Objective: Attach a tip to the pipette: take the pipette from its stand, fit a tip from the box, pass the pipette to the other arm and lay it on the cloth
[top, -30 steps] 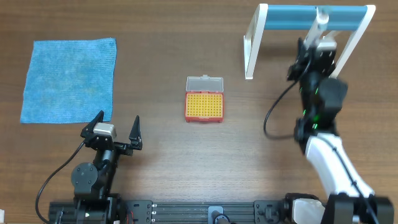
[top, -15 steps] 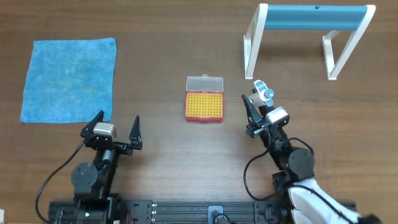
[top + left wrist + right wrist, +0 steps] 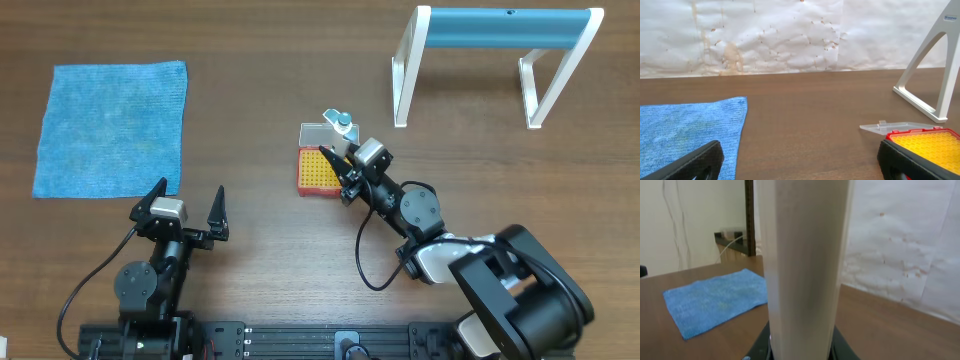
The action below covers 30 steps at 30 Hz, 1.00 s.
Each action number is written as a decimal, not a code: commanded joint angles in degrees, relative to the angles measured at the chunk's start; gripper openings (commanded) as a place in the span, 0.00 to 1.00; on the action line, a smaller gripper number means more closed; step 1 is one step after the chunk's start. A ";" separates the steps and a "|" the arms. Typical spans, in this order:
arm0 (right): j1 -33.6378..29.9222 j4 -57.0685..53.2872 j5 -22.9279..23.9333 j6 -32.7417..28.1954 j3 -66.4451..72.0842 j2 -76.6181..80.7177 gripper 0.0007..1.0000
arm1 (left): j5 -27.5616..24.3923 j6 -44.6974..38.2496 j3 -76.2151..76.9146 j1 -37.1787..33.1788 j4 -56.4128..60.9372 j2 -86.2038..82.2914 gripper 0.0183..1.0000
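Observation:
My right gripper [image 3: 352,170] is shut on the white pipette [image 3: 338,122], which stands upright in it just over the right part of the tip box [image 3: 314,172]. That box is red with yellow tips, and its clear lid [image 3: 314,132] lies open behind it. In the right wrist view the pipette body [image 3: 805,265] rises close up from the right gripper [image 3: 801,347]. The blue cloth [image 3: 112,128] lies flat at the far left. Near the front left, my left gripper [image 3: 190,192] is open and holds nothing; its view shows the cloth [image 3: 685,130] and the tip box [image 3: 925,142].
The blue-and-white pipette stand [image 3: 500,27] is at the back right with nothing hanging on it; one white leg [image 3: 930,75] shows in the left wrist view. Bare brown table lies between the cloth and the box.
The right arm has carried the pipette from the stand leftward across the table, and it is now at the tip box. The left arm has not moved.

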<state>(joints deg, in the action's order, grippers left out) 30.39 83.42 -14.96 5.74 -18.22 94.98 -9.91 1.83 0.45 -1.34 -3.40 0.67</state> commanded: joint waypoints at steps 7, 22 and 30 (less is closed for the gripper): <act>-0.24 0.46 -1.16 1.53 -5.40 6.29 0.07 | 0.24 0.76 -0.13 0.09 -0.28 -0.31 1.00; -1.29 0.42 -0.98 1.49 -5.86 8.26 0.07 | 0.24 0.74 -0.13 0.09 -0.28 -0.31 1.00; -1.31 0.35 -1.27 1.55 -5.86 8.26 0.07 | 0.26 0.74 -0.13 0.09 -0.28 -0.31 1.00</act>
<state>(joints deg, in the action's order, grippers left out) 29.21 83.22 -15.22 6.42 -23.00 102.91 -9.91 1.83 0.45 -1.34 -3.40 0.67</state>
